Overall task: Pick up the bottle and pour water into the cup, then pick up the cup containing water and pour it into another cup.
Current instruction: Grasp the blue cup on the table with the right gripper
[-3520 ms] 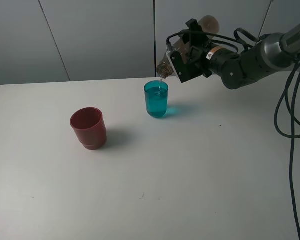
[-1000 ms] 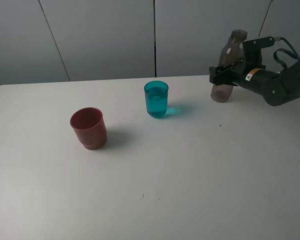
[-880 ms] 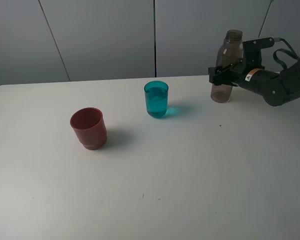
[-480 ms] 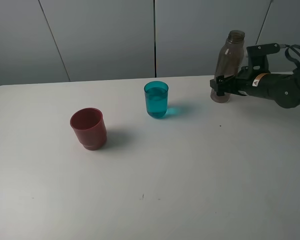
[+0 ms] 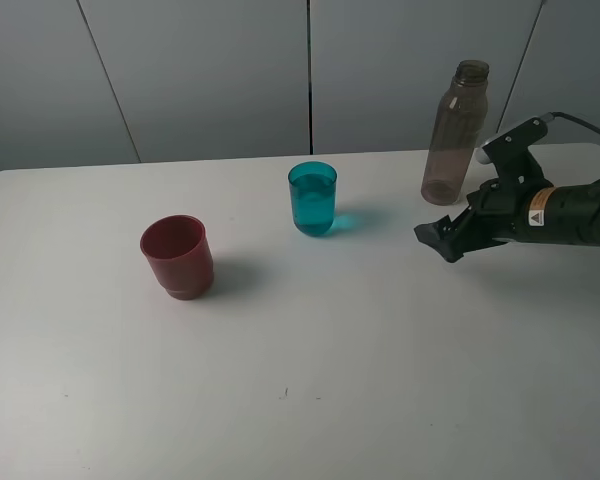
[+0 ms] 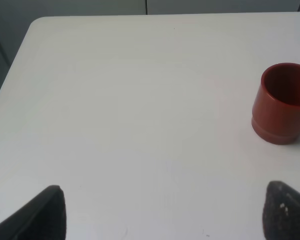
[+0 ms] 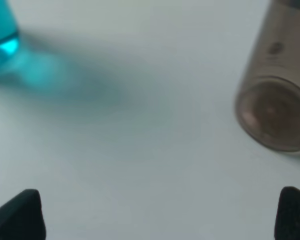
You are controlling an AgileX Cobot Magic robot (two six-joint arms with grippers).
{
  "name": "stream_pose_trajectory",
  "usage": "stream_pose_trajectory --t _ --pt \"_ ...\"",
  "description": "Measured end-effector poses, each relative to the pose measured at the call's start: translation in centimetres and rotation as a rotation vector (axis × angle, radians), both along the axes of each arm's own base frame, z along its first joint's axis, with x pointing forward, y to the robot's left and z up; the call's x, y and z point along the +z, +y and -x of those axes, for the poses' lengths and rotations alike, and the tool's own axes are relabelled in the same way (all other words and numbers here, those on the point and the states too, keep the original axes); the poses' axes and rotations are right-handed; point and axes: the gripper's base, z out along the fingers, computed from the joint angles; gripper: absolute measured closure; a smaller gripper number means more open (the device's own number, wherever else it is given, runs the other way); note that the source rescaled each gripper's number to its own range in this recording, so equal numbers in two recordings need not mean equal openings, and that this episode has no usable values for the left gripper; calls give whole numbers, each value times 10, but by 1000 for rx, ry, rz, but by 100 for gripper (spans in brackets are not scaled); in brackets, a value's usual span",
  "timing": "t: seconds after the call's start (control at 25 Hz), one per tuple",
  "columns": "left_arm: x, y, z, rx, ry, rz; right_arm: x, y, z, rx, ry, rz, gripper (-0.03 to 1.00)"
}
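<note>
The smoky grey-brown bottle [image 5: 455, 135] stands upright and uncapped at the back right of the white table [image 5: 380, 360]. The teal cup [image 5: 312, 198], holding water, is near the middle back, and the dark-red cup [image 5: 177, 256] sits to its left and nearer the front. My right gripper [image 5: 440, 240] is open and empty, low over the table, just in front of the bottle and to the right of the teal cup. The right wrist view shows the bottle [image 7: 277, 95] and the teal cup's edge [image 7: 0, 35] beyond the spread right gripper [image 7: 157, 215]. My left gripper [image 6: 167, 215] is open, with the red cup [image 6: 282, 102] ahead of it.
A grey panelled wall [image 5: 210, 70] runs behind the table. The table's left edge [image 6: 12, 75] shows in the left wrist view. Black cables trail off the right arm [image 5: 570, 210] at the right border.
My right gripper has opened and let go of the bottle, which stays standing. The gripper then drew back from it, lower and toward the front of the table.
</note>
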Motion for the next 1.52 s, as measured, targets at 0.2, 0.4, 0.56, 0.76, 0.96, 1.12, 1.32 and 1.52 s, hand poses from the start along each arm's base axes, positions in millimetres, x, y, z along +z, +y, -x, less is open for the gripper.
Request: stream_pose_trajectory --t 0.2,0.4,0.56,0.76,0.96,1.12,1.32,1.52 --pt "0 0 0 0 0 0 -17 22 1 135 -35 -113 -3" --pt "0 0 0 0 0 0 -39 52 -1 225 10 -112 -3" --pt "0 0 0 0 0 0 -45 71 -15 188 -6 -136 -3" --pt "0 0 0 0 0 0 -42 89 -32 159 -51 -166 -3" --pt "0 0 0 0 0 0 -44 108 -39 135 -61 -175 -3" --pt "0 0 0 0 0 0 -44 119 -45 131 -80 -180 -3" --pt "0 0 0 0 0 0 -48 128 -52 127 -95 -186 -3" --pt "0 0 0 1 0 2 -53 137 -57 132 -100 -191 -3"
